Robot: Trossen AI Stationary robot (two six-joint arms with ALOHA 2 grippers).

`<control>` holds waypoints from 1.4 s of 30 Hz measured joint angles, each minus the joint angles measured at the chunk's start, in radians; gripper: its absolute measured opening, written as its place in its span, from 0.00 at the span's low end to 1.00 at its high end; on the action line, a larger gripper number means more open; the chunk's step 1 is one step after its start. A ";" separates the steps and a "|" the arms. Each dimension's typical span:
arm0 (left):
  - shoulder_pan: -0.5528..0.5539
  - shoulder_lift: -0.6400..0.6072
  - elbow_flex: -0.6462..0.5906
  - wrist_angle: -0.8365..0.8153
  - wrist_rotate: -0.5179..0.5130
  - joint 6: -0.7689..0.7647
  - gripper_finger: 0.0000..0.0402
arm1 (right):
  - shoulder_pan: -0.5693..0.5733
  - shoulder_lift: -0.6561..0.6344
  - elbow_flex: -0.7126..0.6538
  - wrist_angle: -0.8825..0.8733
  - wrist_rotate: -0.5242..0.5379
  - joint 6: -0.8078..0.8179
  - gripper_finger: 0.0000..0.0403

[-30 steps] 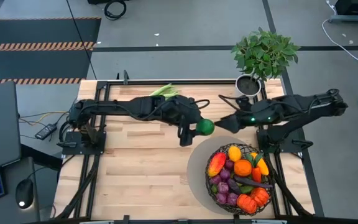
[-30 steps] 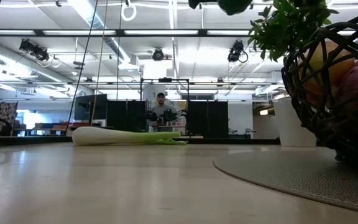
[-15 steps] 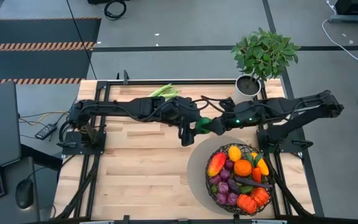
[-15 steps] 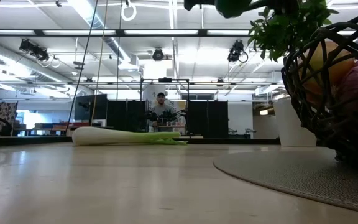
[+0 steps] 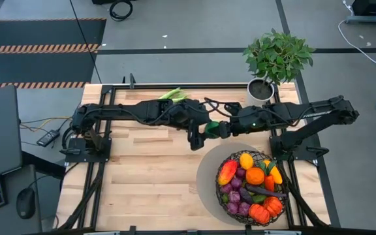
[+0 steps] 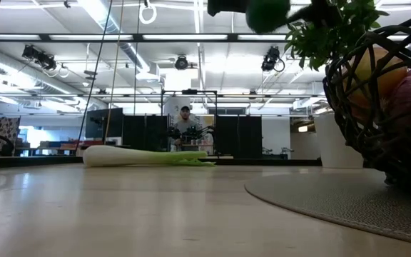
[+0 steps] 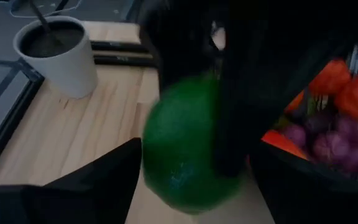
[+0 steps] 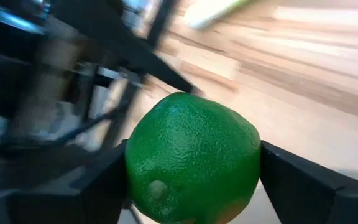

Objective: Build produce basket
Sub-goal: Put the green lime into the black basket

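Mid-air handover above the table, beside the basket [image 5: 253, 188]: lime [image 8: 192, 158] clamped in right gripper [image 8: 192, 163]; left gripper [image 5: 201, 134] apparently spreading. Best to confirm right's grip before withdrawing left.

Since a second ago, I see my right gripper [image 5: 215, 129] slide across the table toward the left gripper [image 5: 199, 136] until the two meet over the bare wood. The round green textured lime [image 8: 191, 167], plainly visible between them before, now sits partly hidden between the grippers from above. In the right wrist view its fingers bracket the lime on both sides. The left gripper's jaws spread wider.
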 joint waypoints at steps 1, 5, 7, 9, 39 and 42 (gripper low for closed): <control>0.005 -0.002 0.003 0.008 0.001 -0.010 0.76 | -0.006 0.001 -0.001 -0.025 -0.011 0.004 0.79; 0.013 -0.017 0.023 0.010 0.002 -0.012 0.78 | -0.020 0.000 -0.002 -0.077 -0.035 0.006 0.70; 0.017 -0.017 0.044 -0.007 0.002 -0.016 0.78 | -0.024 -0.003 -0.002 -0.099 -0.051 0.007 0.70; 0.023 -0.017 0.067 -0.024 0.002 -0.008 0.78 | -0.026 -0.014 -0.002 -0.133 -0.092 0.007 0.70; 0.243 -0.021 0.133 -0.292 0.051 -0.505 0.75 | 0.677 -0.049 -0.001 -0.506 -0.231 0.528 0.84; 0.256 -0.021 0.133 -0.343 0.050 -0.512 0.75 | 0.701 -0.035 -0.001 -0.496 -0.212 0.528 0.89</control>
